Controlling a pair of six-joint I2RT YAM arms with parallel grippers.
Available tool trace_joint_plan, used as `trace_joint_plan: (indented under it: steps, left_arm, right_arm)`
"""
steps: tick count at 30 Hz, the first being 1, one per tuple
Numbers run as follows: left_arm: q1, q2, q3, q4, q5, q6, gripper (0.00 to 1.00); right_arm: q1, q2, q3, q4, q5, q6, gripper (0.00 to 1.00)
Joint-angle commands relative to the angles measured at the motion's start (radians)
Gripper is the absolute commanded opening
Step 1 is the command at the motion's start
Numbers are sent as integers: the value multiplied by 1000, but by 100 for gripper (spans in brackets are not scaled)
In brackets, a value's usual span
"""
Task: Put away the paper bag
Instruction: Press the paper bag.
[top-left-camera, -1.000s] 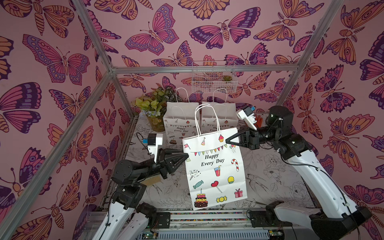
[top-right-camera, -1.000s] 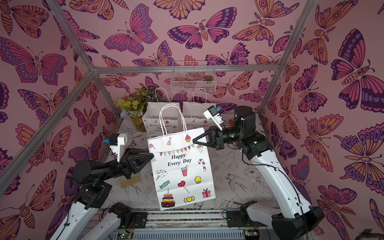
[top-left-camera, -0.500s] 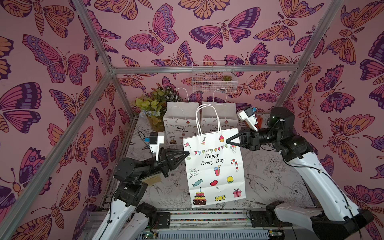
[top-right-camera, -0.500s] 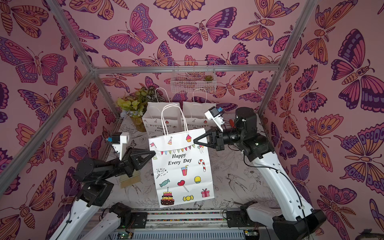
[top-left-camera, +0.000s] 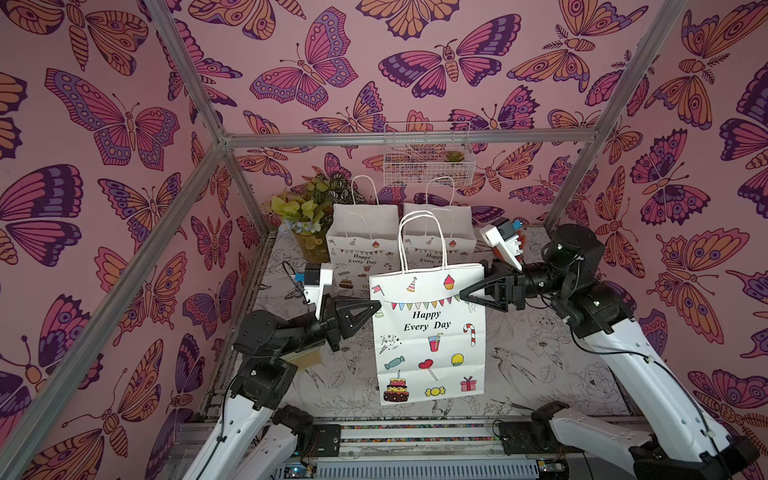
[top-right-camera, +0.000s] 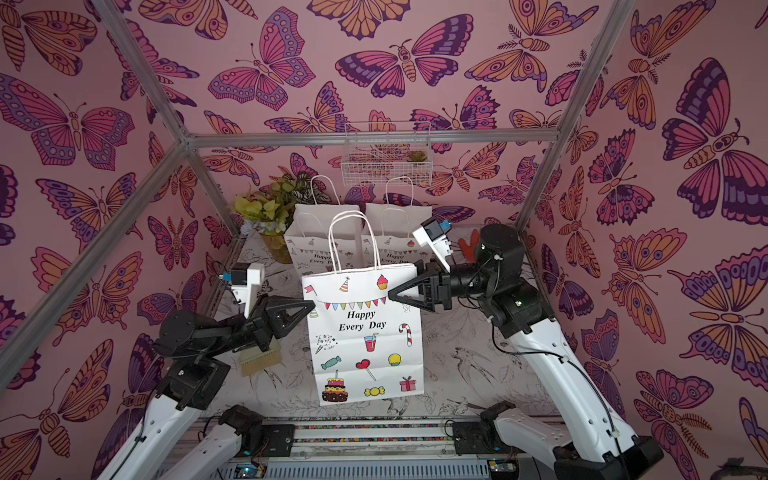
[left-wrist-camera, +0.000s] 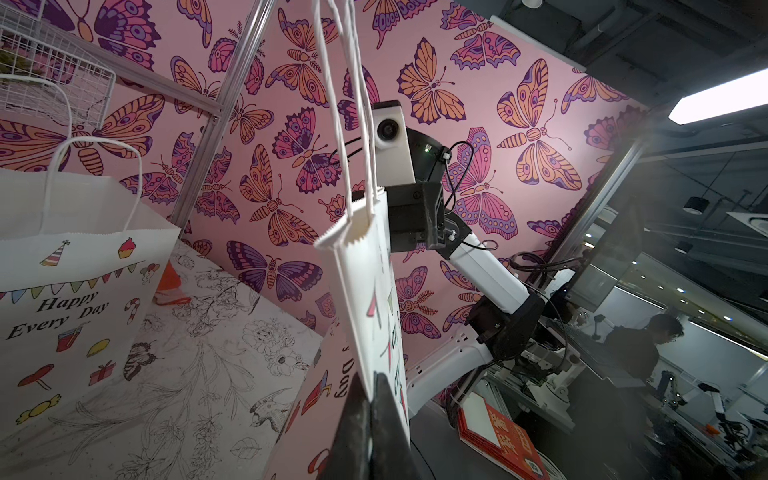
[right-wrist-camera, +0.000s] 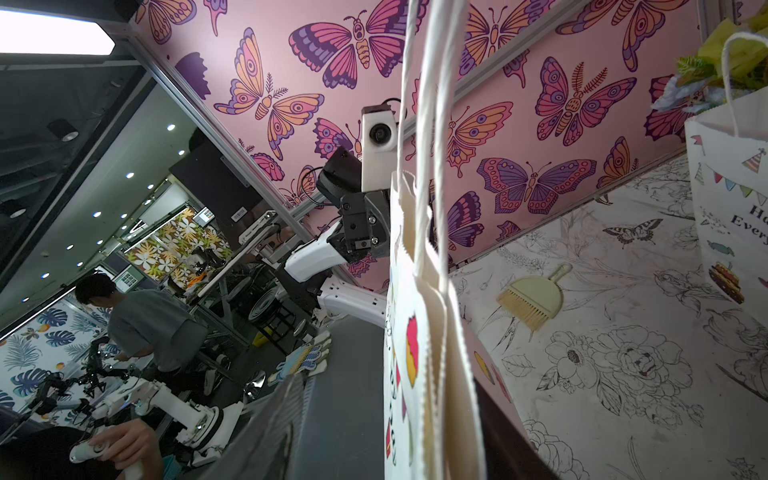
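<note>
A white paper bag (top-left-camera: 428, 336) (top-right-camera: 365, 336) printed "Happy Every Day" hangs upright above the table in both top views, handles up. My left gripper (top-left-camera: 376, 307) (top-right-camera: 311, 305) is shut on the bag's upper left edge; the left wrist view shows the jaws pinched on the paper (left-wrist-camera: 365, 291). My right gripper (top-left-camera: 462, 297) (top-right-camera: 390, 296) reaches the upper right edge. In the right wrist view its jaws stand apart on either side of the bag's rim (right-wrist-camera: 419, 374), so it is open.
Two matching bags (top-left-camera: 361, 245) (top-left-camera: 440, 237) stand at the back of the table beside a potted plant (top-left-camera: 307, 216). A wire basket (top-left-camera: 426, 153) hangs on the back wall. A small hand brush (top-left-camera: 305, 357) (right-wrist-camera: 536, 299) lies under my left arm.
The right gripper's jaws have opened off the bag's right edge. The left gripper has closed on the left edge. The bag hangs in nearly the same place.
</note>
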Motion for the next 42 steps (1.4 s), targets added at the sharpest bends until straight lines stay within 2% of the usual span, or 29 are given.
trace_joint_plan:
  steps: [1, 4, 9, 17, 22, 27, 31, 33, 38, 42]
  left_arm:
    - [-3, 2, -2, 3, -13, 17, 0]
    - [-3, 7, -1, 2, -13, 14, 0]
    - [-3, 13, 3, 3, -13, 11, 0]
    - [-3, 17, 10, 4, 4, 2, 0]
    - [-3, 44, 13, 9, 52, -8, 26]
    - [-3, 50, 10, 20, 57, -12, 32]
    - [-5, 50, 10, 31, 73, -18, 30]
    - [-6, 50, 10, 37, 80, -21, 26]
    - [-6, 42, 7, 41, 85, -23, 0]
    - [-6, 42, 6, 41, 81, -22, 0]
  right_arm:
    - [9, -7, 34, 67, 25, 29, 61]
    - [9, -2, 52, 45, 50, 12, 51]
    - [9, -21, 34, -4, 91, -28, 21]
    - [9, -44, 20, -12, 129, -28, 0]
    - [14, -33, 26, -10, 106, -20, 0]
    - [37, -28, 35, -59, 82, -50, 0]
    - [54, -25, 42, -88, 78, -74, 0]
    - [62, -17, 45, -98, 78, -84, 0]
    - [80, -3, 59, -153, 95, -128, 0]
    - [80, -17, 53, -144, 112, -124, 2]
